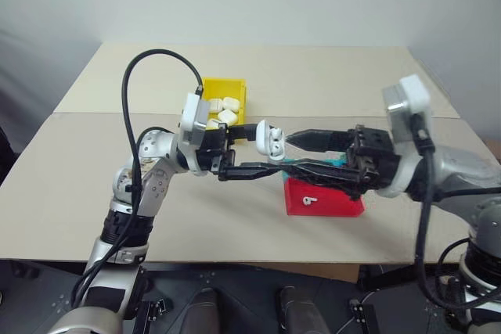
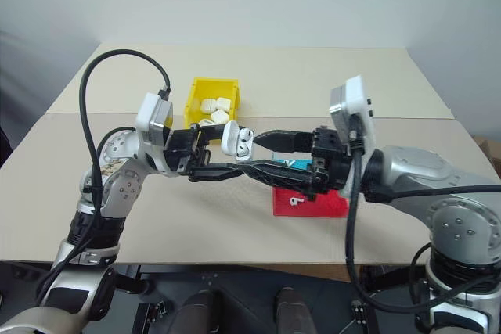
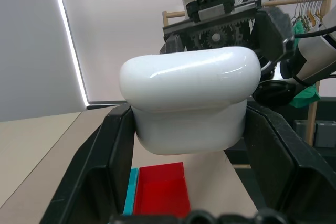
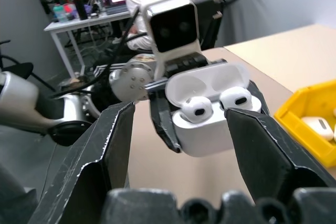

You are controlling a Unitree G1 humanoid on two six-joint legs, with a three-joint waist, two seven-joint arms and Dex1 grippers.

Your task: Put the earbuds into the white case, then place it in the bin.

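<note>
Left gripper (image 1: 249, 149) clamps the white case (image 1: 268, 139) by its sides, held up over the table (image 1: 94, 193), lid hinged open. Two earbuds (image 4: 215, 103) sit in their wells, heads showing in the right wrist view. Right gripper (image 1: 291, 152) stands spread, one finger above and one below the case, tips close but not visibly touching; it holds nothing.

Progress, as judged: earbud loading looks done, both wells filled. Left to do: shut the lid, carry the case to the bin (image 1: 223, 96), let go.

Pose: left forearm raised, gripper pointing across toward 3 o'clock, roughly level. Right arm reaches in from 3 o'clock, gripper pointing toward 9, also about level, the two meeting tip to tip over the table's middle.

Outward: yellow bin at 11 o'clock of the case, nearby, already holding several look-alike white cases (image 1: 221, 109). Red tray (image 1: 329, 201) at 5 o'clock, below the right gripper, a blue-green edge at its far side; one spare earbud (image 1: 307, 200) lies on it.
</note>
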